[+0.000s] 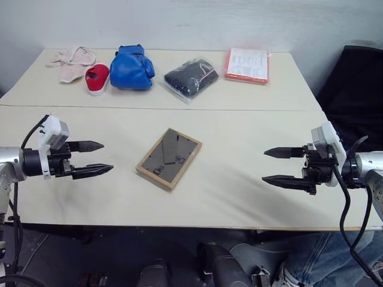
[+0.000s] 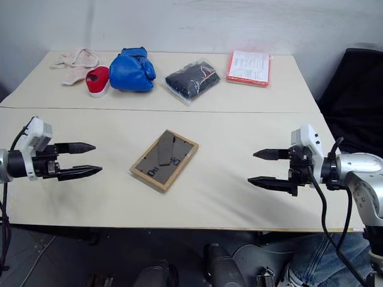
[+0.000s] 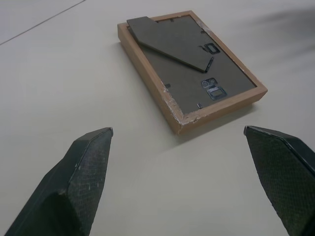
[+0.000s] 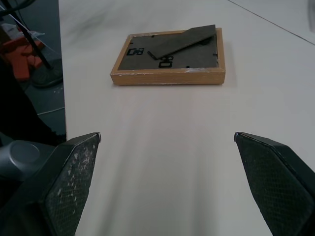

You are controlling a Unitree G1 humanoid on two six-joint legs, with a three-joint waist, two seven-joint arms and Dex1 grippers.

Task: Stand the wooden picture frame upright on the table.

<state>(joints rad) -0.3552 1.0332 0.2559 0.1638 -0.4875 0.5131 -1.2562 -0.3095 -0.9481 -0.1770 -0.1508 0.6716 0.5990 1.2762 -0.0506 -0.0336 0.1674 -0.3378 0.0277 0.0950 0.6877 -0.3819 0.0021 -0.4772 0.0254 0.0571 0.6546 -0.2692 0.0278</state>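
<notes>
Approach stage, before any contact: the left gripper (image 1: 100, 158) with its two black fingers spread and empty hovers well to the left of the small rectangular light-wood picture frame (image 1: 169, 158), which lies face down, dark grey back panel and stand leg uppermost, on the near section of the cream-beige table (image 1: 239, 197), while the right gripper (image 1: 274, 165), likewise spread and empty, points in from well to the right. The next move probably calls for both grippers to close in on the frame's edges, lift and tilt it, and rest it on its leg.
</notes>
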